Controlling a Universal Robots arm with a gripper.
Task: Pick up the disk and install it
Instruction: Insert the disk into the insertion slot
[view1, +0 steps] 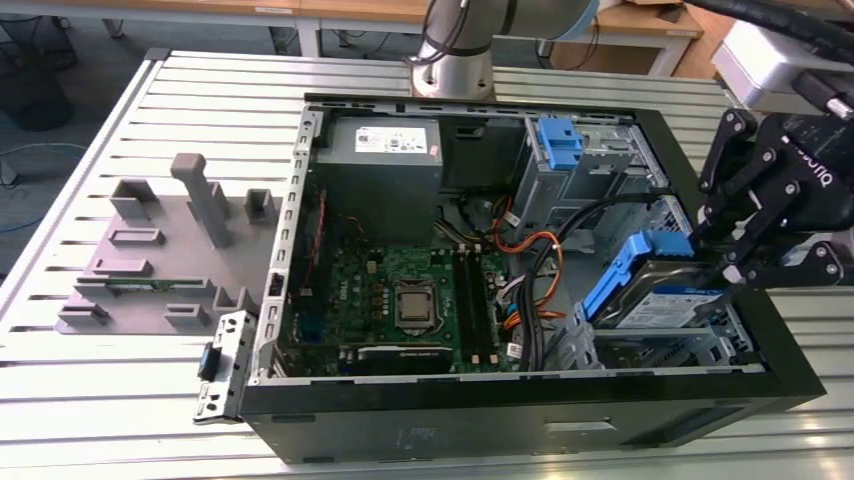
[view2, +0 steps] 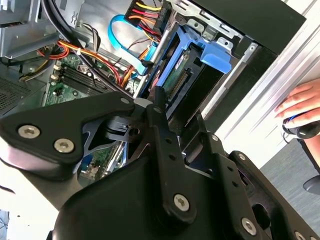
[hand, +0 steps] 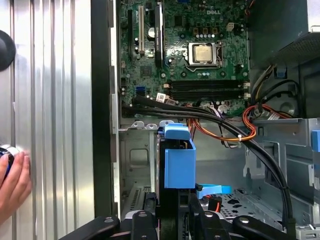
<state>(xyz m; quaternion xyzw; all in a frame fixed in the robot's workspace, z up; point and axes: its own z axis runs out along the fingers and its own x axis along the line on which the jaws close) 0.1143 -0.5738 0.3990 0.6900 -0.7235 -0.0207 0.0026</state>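
The disk (view1: 657, 296), a silver drive in a bright blue carrier frame, stands tilted on edge in the drive cage at the front corner of the open computer case (view1: 534, 412), on the exterior view's right. My gripper (view1: 731, 276) is shut on the disk's outer end, its black fingers on either side. In the first wrist view the blue carrier (hand: 177, 161) rises between my fingers (hand: 149, 219), above the cage. The second wrist view shows the disk's green circuit side (view2: 178, 76), its blue tab (view2: 216, 55), and one finger (view2: 160, 116) lying along it.
Black and orange cables (view1: 545, 262) run beside the cage over the motherboard (view1: 400, 300). A grey power-supply box (view1: 380, 145) and an upright blue latch (view1: 561, 140) sit at the case's back. A grey fixture (view1: 160, 250) lies on the slatted table. A person's hand (hand: 12, 185) rests nearby.
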